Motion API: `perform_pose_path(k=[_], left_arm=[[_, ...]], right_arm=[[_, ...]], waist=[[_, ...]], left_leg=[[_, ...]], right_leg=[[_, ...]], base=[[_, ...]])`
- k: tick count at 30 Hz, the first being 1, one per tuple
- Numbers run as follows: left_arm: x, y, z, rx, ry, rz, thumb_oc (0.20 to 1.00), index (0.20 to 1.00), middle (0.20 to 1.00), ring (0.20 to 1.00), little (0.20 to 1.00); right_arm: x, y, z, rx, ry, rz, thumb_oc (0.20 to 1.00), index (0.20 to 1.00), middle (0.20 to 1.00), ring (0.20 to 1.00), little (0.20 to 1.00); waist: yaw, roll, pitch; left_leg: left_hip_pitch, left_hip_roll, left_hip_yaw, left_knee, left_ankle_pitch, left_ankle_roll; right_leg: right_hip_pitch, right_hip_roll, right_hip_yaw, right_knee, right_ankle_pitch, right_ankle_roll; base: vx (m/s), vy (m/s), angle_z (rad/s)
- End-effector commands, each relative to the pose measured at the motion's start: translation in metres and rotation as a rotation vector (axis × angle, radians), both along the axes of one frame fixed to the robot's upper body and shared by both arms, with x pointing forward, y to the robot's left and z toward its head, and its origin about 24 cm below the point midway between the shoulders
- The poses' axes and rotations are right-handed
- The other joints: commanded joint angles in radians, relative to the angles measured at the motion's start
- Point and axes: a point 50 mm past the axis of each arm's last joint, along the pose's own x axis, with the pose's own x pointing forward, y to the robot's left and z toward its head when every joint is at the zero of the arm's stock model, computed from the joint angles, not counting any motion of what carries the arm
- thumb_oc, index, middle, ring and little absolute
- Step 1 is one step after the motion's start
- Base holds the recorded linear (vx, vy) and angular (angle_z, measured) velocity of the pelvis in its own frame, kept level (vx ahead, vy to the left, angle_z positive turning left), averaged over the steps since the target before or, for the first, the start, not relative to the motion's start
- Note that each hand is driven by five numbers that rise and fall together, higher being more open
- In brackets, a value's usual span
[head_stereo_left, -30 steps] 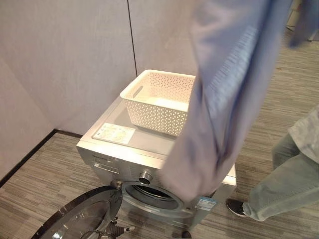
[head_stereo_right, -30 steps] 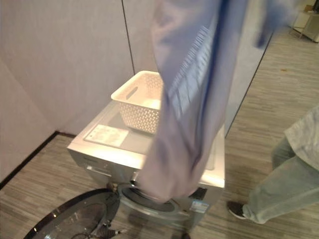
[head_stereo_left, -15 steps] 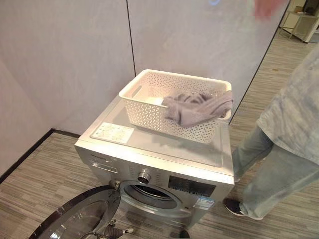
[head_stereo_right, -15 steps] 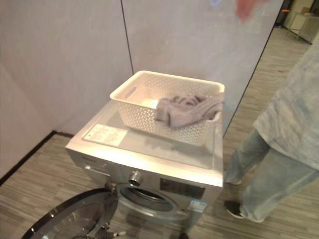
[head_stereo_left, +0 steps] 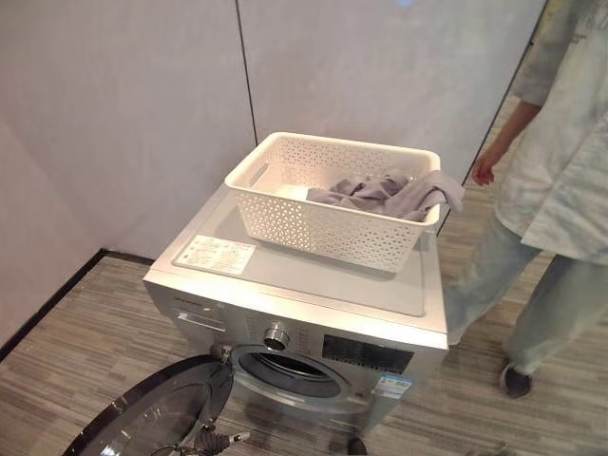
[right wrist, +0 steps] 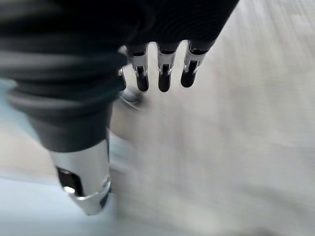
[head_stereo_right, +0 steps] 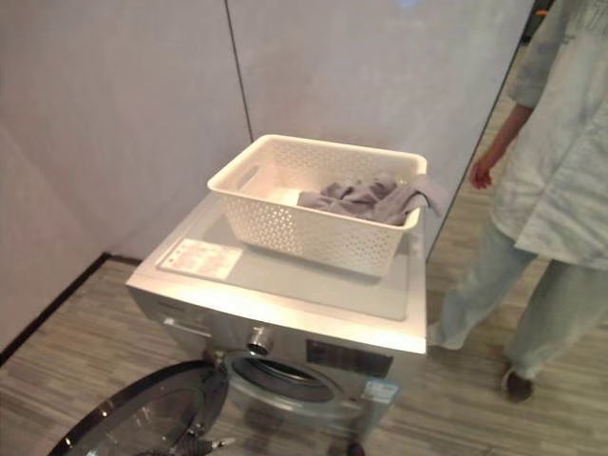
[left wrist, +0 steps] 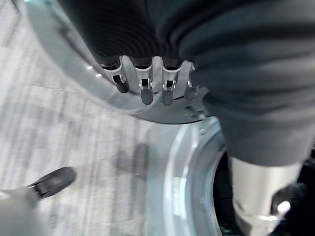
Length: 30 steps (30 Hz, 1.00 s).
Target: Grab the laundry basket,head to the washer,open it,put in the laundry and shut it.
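You're looking down at the washer [head_stereo_left: 285, 313], a silver front-loader in the middle of your head view, its top bare at the front except for a label sheet [head_stereo_left: 216, 255] toward 9 o'clock. Its round door [head_stereo_left: 157, 418] hangs wide open at 7 o'clock, leaving the drum opening [head_stereo_left: 290, 372] clear. At 3 o'clock a person [head_stereo_left: 560, 180] in pale clothes stands just beside the machine, one arm hanging. The white laundry basket [head_stereo_left: 323, 214] sits on the washer's top toward 12 o'clock, and the grey laundry [head_stereo_left: 394, 195] lies inside it — one end draped over the rim nearest the person. Your left hand [left wrist: 147, 83] hangs over the open door with fingers straight and empty; your right hand [right wrist: 162, 69] is likewise relaxed above the floor — nothing in it.
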Motion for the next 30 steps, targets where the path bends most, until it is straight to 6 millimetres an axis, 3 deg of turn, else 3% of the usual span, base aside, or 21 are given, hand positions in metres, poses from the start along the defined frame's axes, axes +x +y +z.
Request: perform_pose_path(k=[1, 2, 3, 4, 8, 9, 10, 11, 14, 16, 17, 20, 22, 24, 25, 30], left_arm=[[0.013, 0.01, 0.0, 0.038, 0.025, -0.032, 1.0, 1.0, 1.0, 1.0, 1.0], [0.013, 0.01, 0.0, 0.038, 0.025, -0.033, 1.0, 1.0, 1.0, 1.0, 1.0], [0.013, 0.011, 0.0, 0.042, 0.027, -0.032, 1.0, 1.0, 1.0, 1.0, 1.0], [0.014, 0.013, 0.001, 0.044, 0.025, -0.036, 1.0, 1.0, 1.0, 1.0, 1.0], [0.016, 0.015, 0.002, 0.04, 0.013, -0.053, 1.0, 1.0, 1.0, 1.0, 1.0], [0.017, 0.015, 0.002, 0.037, 0.015, -0.077, 1.0, 1.0, 1.0, 1.0, 1.0], [0.017, 0.015, 0.002, 0.037, 0.014, -0.077, 1.0, 1.0, 1.0, 1.0, 1.0], [0.019, 0.015, 0.003, 0.036, 0.013, -0.101, 1.0, 1.0, 1.0, 1.0, 1.0], [0.017, 0.016, 0.002, 0.032, 0.024, -0.116, 1.0, 1.0, 1.0, 1.0, 1.0], [0.013, 0.015, 0.001, 0.028, 0.042, -0.133, 1.0, 1.0, 1.0, 1.0, 1.0], [0.013, 0.015, 0.001, 0.027, 0.041, -0.128, 1.0, 1.0, 1.0, 1.0, 1.0], [0.012, 0.017, 0.001, 0.017, 0.046, -0.114, 1.0, 1.0, 1.0, 1.0, 1.0], [0.011, 0.021, 0.001, 0.001, 0.052, -0.094, 1.0, 1.0, 1.0, 1.0, 1.0], [0.01, 0.023, 0.001, -0.005, 0.055, -0.08, 1.0, 1.0, 1.0, 1.0, 1.0], [0.005, 0.026, 0.001, -0.028, 0.064, -0.051, 1.0, 1.0, 1.0, 1.0, 1.0], [-0.004, 0.032, -0.001, -0.036, 0.085, 0.005, 1.0, 1.0, 1.0, 1.0, 1.0]], right_arm=[[0.034, -0.021, 0.077, -0.382, -0.231, 0.112, 1.0, 1.0, 1.0, 1.0, 1.0], [0.033, -0.021, 0.077, -0.382, -0.23, 0.111, 1.0, 1.0, 1.0, 1.0, 1.0], [0.038, -0.021, 0.101, -0.456, -0.305, 0.145, 1.0, 1.0, 1.0, 1.0, 1.0], [0.047, -0.014, 0.139, -0.548, -0.449, 0.197, 1.0, 1.0, 1.0, 1.0, 1.0], [0.058, 0.006, 0.203, -0.707, -0.667, 0.345, 1.0, 1.0, 1.0, 1.0, 1.0], [0.064, 0.017, 0.236, -0.793, -0.769, 0.444, 1.0, 1.0, 1.0, 1.0, 1.0], [0.064, 0.017, 0.237, -0.793, -0.77, 0.444, 1.0, 1.0, 1.0, 1.0, 1.0], [0.071, 0.023, 0.257, -0.84, -0.817, 0.51, 1.0, 1.0, 1.0, 1.0, 1.0], [0.088, 0.021, 0.273, -0.866, -0.801, 0.579, 1.0, 1.0, 1.0, 1.0, 1.0], [0.115, 0.021, 0.289, -0.914, -0.689, 0.682, 1.0, 1.0, 1.0, 1.0, 1.0], [0.117, 0.022, 0.29, -0.913, -0.693, 0.686, 1.0, 1.0, 1.0, 1.0, 1.0], [0.147, 0.018, 0.299, -0.889, -0.572, 0.749, 1.0, 1.0, 1.0, 1.0, 1.0], [0.18, 0.022, 0.31, -0.921, -0.373, 0.846, 1.0, 1.0, 1.0, 1.0, 1.0], [0.189, 0.021, 0.315, -0.912, -0.338, 0.852, 1.0, 1.0, 1.0, 1.0, 1.0], [0.207, 0.02, 0.323, -0.915, -0.215, 0.864, 1.0, 1.0, 1.0, 1.0, 1.0], [0.229, 0.033, 0.338, -0.926, -0.167, 0.888, 1.0, 1.0, 1.0, 1.0, 1.0]], waist=[[-0.023, -0.042, 0.028], [-0.019, -0.045, 0.026], [-0.026, -0.046, 0.027], [-0.029, -0.052, 0.026], [-0.02, -0.073, 0.015], [-0.006, -0.089, 0.01], [-0.006, -0.09, 0.01], [0.011, -0.103, 0.007], [0.032, -0.117, 0.008], [0.07, -0.14, 0.014], [0.066, -0.141, 0.012], [0.104, -0.164, 0.022], [0.14, -0.193, 0.041], [0.143, -0.197, 0.043], [0.158, -0.209, 0.05], [0.176, -0.216, 0.062]], left_leg=[[-0.001, -0.016, 0.035, 0.012, -0.047, 0.059], [-0.006, -0.018, 0.038, 0.012, -0.042, 0.059], [-0.001, -0.016, 0.041, 0.012, -0.048, 0.061], [0.001, -0.016, 0.048, 0.012, -0.051, 0.063], [0.001, -0.016, 0.053, 0.012, -0.056, 0.065], [-0.002, -0.017, 0.048, 0.012, -0.052, 0.065], [-0.003, -0.017, 0.048, 0.012, -0.051, 0.065], [-0.005, -0.016, 0.042, 0.012, -0.052, 0.064], [-0.007, -0.017, 0.036, 0.012, -0.05, 0.063], [-0.004, -0.011, 0.024, 0.012, -0.05, 0.057], [-0.008, -0.013, 0.025, 0.012, -0.046, 0.057], [-0.018, -0.007, 0.008, 0.012, -0.036, 0.046], [-0.042, 0.008, -0.02, 0.012, -0.016, 0.025], [-0.048, 0.013, -0.029, 0.012, -0.012, 0.019], [-0.066, 0.028, -0.053, 0.012, 0.001, 0.004], [-0.097, 0.052, -0.083, 0.012, 0.022, -0.013]], right_leg=[[-0.024, -0.044, -0.002, 0.009, -0.05, 0.076], [-0.03, -0.045, 0.002, 0.009, -0.046, 0.075], [-0.03, -0.041, 0.005, 0.009, -0.048, 0.077], [-0.035, -0.037, 0.016, 0.009, -0.045, 0.08], [-0.044, -0.034, 0.025, 0.009, -0.039, 0.085], [-0.046, -0.036, 0.025, 0.009, -0.034, 0.085], [-0.048, -0.037, 0.025, 0.009, -0.034, 0.085], [-0.045, -0.038, 0.019, 0.009, -0.034, 0.086], [-0.044, -0.042, 0.012, 0.009, -0.034, 0.085], [-0.034, -0.043, -0.007, 0.009, -0.039, 0.081], [-0.038, -0.045, -0.005, 0.009, -0.036, 0.08], [-0.029, -0.045, -0.026, 0.009, -0.047, 0.073], [-0.019, -0.041, -0.061, 0.009, -0.069, 0.065], [-0.015, -0.039, -0.07, 0.009, -0.076, 0.062], [-0.008, -0.032, -0.092, 0.009, -0.09, 0.055], [-0.009, -0.014, -0.115, 0.009, -0.109, 0.044]], base=[[-0.02, 0.054, -0.27], [-0.01, 0.071, -0.23], [-0.01, 0.032, -0.24], [-0.01, 0.035, -0.25], [0.0, 0.019, -0.28], [0.0, 0.0, 0.0], [0.0, 0.0, 0.0], [0.0, 0.005, 0.04], [-0.02, -0.008, 0.06], [0.0, -0.017, 0.14], [0.0, -0.027, 0.06], [-0.01, -0.044, 0.25], [0.0, -0.096, 0.39], [0.02, -0.081, 0.48], [0.03, -0.098, 0.42], [0.02, -0.085, 0.32]])
